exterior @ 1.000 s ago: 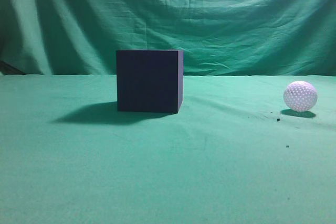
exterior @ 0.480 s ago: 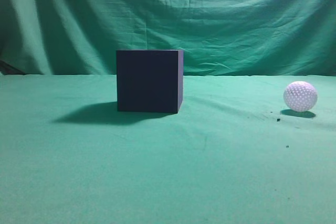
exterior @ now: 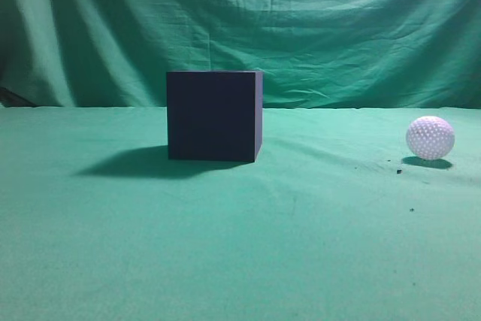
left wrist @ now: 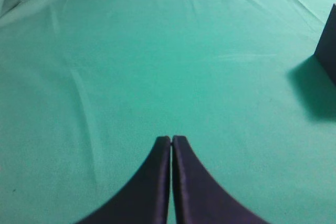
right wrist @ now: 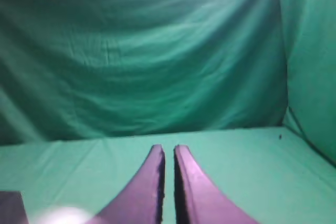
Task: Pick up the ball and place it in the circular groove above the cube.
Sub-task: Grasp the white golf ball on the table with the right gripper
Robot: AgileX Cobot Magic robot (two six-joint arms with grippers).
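The dark navy cube (exterior: 214, 116) stands on the green cloth left of centre in the exterior view. Its top face is hidden at this height. The white dimpled ball (exterior: 430, 137) rests on the cloth at the far right, well apart from the cube. Neither gripper shows in the exterior view. My left gripper (left wrist: 171, 139) is shut and empty above bare cloth, with the cube's edge (left wrist: 329, 45) at the far right of its view. My right gripper (right wrist: 167, 148) is shut and empty, with a thin gap between the fingers. A white blur of the ball (right wrist: 58, 216) and the cube's corner (right wrist: 10, 208) lie at its lower left.
Green cloth covers the table (exterior: 240, 246) and hangs as a wrinkled backdrop (exterior: 301, 28) behind it. A few small dark specks (exterior: 398, 171) lie on the cloth near the ball. The cube casts a shadow (exterior: 128, 163) to its left.
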